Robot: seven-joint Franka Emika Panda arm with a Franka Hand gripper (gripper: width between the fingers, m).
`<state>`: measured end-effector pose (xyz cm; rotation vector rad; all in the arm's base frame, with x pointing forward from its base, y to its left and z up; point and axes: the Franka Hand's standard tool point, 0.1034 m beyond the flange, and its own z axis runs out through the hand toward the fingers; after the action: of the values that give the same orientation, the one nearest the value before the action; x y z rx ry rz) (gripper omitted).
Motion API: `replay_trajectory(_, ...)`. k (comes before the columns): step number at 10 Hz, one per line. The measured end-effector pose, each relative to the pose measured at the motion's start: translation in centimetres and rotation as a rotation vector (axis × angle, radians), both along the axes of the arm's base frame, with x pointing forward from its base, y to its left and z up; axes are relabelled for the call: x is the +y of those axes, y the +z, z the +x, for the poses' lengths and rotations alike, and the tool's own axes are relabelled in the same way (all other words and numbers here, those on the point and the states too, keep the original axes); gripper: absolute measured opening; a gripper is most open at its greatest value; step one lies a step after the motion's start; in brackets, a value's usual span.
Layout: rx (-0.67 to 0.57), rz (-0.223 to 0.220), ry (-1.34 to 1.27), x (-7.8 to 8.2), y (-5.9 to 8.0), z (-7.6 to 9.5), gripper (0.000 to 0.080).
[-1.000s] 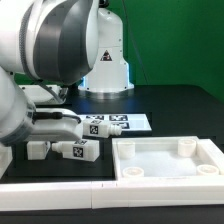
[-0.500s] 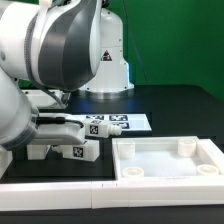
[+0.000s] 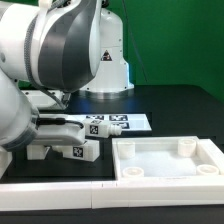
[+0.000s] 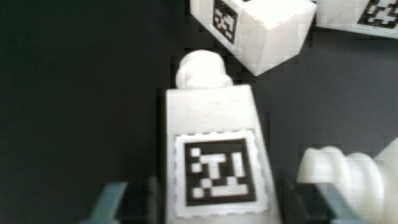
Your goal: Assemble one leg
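Observation:
In the wrist view a white leg (image 4: 217, 140) lies on the black table between my fingers, with its square marker tag facing up and its rounded peg end pointing away from me. My gripper (image 4: 217, 208) is open and straddles the leg's blocky end, with a dark gap on each side. Both fingers show at the frame's edge. In the exterior view, loose legs (image 3: 75, 152) lie on the table under my arm, which hides the gripper.
More legs lie close by: a tagged one (image 4: 267, 28) just beyond the peg and another (image 4: 347, 172) beside the gripper. The large white panel (image 3: 165, 160) with corner sockets lies at the exterior view's right. The marker board (image 3: 120, 123) lies behind the legs.
The arm's upper body has shifted a little toward the exterior view's right since the earliest frame, then held still. The legs have not moved.

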<state>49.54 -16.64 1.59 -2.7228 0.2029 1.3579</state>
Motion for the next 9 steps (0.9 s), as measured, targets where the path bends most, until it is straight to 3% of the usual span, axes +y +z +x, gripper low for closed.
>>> replay_trajectory(2, -0.002, 0.008, 0.005, -0.1, 0.1, 0.0, 0.0284)
replay_trajectory(3, -0.014, 0.034, 0.02, -0.5, 0.6, 0.0, 0.0284)
replay_trajectory(4, -0.013, 0.039, 0.02, -0.4, 2.0, 0.2, 0.0284)
replay_trajectory(5, -0.036, 0.054, 0.044, 0.1, 4.5, 0.9, 0.0284)
replay_trajectory(7, -0.123, 0.065, 0.078, 3.6, 9.9, 1.6, 0.0284)
replay_trajectory(8, -0.114, 0.044, 0.071, 6.1, 12.0, 1.8, 0.0284)
replay_trajectory(9, -0.17, 0.052, 0.095, 8.4, 13.0, 3.5, 0.0284)
